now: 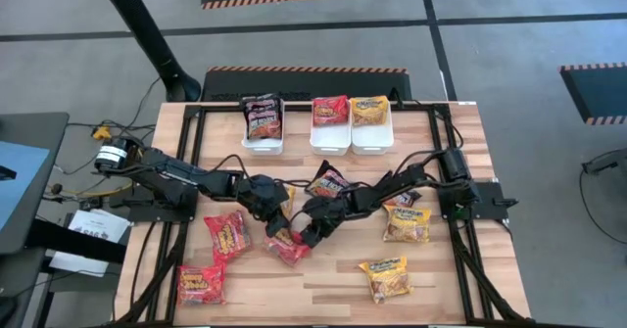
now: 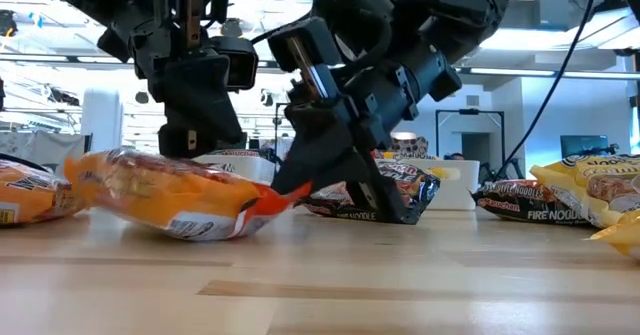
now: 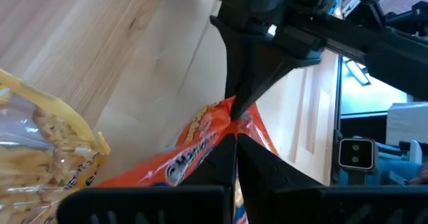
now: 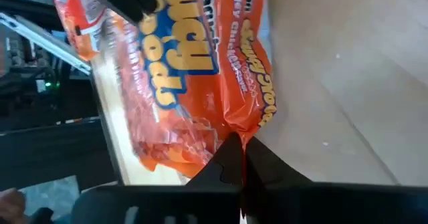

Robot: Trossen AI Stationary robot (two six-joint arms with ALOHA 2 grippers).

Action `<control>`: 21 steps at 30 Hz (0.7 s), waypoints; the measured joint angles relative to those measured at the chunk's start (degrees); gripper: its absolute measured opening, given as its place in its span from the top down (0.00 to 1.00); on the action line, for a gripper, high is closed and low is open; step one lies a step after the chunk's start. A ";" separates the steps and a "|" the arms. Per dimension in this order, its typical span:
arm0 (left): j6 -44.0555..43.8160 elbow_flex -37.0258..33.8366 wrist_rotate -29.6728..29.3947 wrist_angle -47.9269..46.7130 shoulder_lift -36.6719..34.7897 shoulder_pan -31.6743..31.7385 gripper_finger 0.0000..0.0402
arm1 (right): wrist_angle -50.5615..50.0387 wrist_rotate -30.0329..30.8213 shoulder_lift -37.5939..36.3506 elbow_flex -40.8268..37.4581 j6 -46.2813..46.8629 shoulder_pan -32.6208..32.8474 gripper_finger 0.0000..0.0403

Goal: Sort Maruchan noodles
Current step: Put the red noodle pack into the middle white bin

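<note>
Both grippers pinch one red Maruchan noodle packet [image 1: 286, 245] at the table's middle: the right gripper [image 1: 306, 232] nips its edge, the left gripper [image 1: 273, 228] clamps the other end. Next, one must let go so the other can carry it to the white bin [image 1: 330, 137] holding red packets.

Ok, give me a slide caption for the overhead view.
Both arms meet mid-table: left tool and right tool each pinch the same red noodle packet, with other packets scattered around and three white bins behind.

bins [image 1: 331, 137]: table's far edge (packets inside) | loose noodle packets [image 1: 226, 235]: nearer, around both arms
</note>
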 joint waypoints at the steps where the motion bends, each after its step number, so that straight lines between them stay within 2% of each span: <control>1: -0.02 0.00 0.01 0.34 0.00 0.10 1.00 | -0.08 -0.68 0.00 0.36 -0.13 0.00 0.97; 5: -0.90 0.02 0.68 0.81 0.00 0.81 1.00 | -0.28 -2.79 -0.05 2.45 -2.20 0.06 0.99; 8: -0.29 0.75 2.26 0.76 0.00 1.53 1.00 | -5.73 -3.61 -2.17 4.21 -5.26 0.11 0.99; 12: 1.73 1.96 3.69 0.68 0.01 2.82 1.00 | -19.87 -0.83 -6.39 6.87 -11.82 0.13 0.99; 21: 5.86 5.56 4.03 0.70 -1.44 5.86 1.00 | -33.51 4.46 -15.84 8.27 -18.70 -2.36 0.99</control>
